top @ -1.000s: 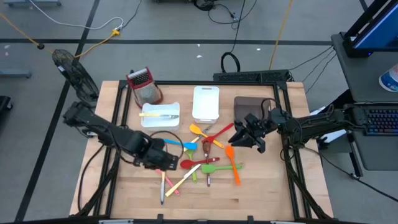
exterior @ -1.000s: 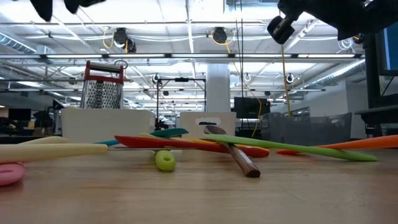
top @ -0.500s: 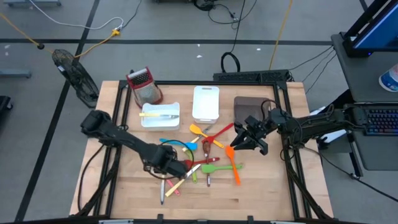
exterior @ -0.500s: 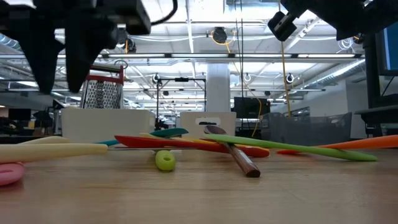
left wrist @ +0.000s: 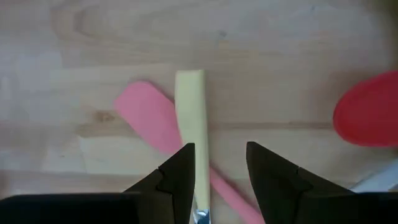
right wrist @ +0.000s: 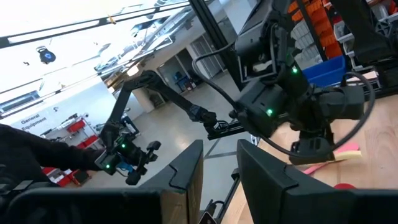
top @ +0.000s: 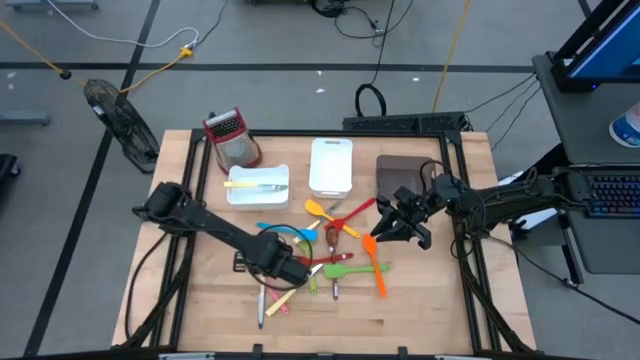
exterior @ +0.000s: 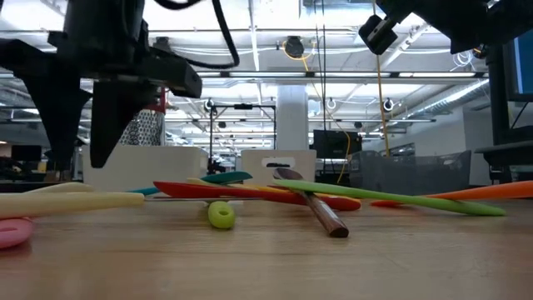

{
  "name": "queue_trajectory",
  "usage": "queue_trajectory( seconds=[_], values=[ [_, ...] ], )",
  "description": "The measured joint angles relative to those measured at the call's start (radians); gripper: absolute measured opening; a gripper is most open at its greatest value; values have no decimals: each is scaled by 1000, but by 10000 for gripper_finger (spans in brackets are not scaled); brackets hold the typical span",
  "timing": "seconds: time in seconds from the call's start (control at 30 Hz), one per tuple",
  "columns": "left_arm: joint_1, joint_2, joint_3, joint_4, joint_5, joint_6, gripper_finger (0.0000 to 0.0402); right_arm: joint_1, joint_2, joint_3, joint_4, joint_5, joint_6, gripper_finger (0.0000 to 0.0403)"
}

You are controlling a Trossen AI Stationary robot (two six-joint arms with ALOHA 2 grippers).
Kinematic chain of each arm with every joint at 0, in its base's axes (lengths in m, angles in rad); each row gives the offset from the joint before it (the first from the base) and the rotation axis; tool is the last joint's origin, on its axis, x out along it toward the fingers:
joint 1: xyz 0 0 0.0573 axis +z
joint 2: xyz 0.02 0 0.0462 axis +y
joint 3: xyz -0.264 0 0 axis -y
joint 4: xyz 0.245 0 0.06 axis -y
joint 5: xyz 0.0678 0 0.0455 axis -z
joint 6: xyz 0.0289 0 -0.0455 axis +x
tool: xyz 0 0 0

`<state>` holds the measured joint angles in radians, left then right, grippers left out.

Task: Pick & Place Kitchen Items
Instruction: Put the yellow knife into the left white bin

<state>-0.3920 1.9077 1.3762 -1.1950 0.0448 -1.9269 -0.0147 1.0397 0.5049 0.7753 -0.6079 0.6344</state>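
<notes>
The kitchen items lie in a loose pile mid-table: a cream stick (top: 300, 287), a pink spatula (top: 276, 302), a red spoon (top: 308, 262), green (top: 345, 268), orange (top: 378, 272) and blue (top: 275, 228) utensils. My left gripper (top: 285, 270) points down, open, just above the pile's near left part. In its wrist view the cream stick (left wrist: 190, 112) runs under one finger, across the pink spatula (left wrist: 149, 118), with the red spoon bowl (left wrist: 367, 109) beside them. In the low view its fingers (exterior: 92, 125) hang clear of the cream stick (exterior: 71, 201). My right gripper (top: 400, 225) waits raised at the pile's right, open on nothing (right wrist: 219, 163).
A white tray (top: 240, 194) holding a yellow utensil, a second white tray (top: 331, 165) and a brown tray (top: 398, 172) stand along the far side. A red-topped box grater (top: 232, 138) stands at the far left. Bare wood lies along the near edge.
My left gripper has come down and toward the table's right onto the pile, tipping until it points straight down; in the low view it has dropped into sight above the cream stick. Its fingers stay apart. The utensils have not moved.
</notes>
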Motion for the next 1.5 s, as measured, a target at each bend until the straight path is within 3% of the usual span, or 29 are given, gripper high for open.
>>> queue_trajectory(
  seconds=[0.6, 1.17, 1.5],
  values=[
    [-6, 4, -3, -77, 6, -35, 150, 0, 0, 0, 4, 0, 1, 91],
    [-24, 3, -122, 93, -2, -73, 150, 0, 0, 0, 14, 0, 1, 91],
    [-24, 4, -140, 107, -3, -72, 149, 0, 0, 0, 14, 1, 9, 91]
  ],
)
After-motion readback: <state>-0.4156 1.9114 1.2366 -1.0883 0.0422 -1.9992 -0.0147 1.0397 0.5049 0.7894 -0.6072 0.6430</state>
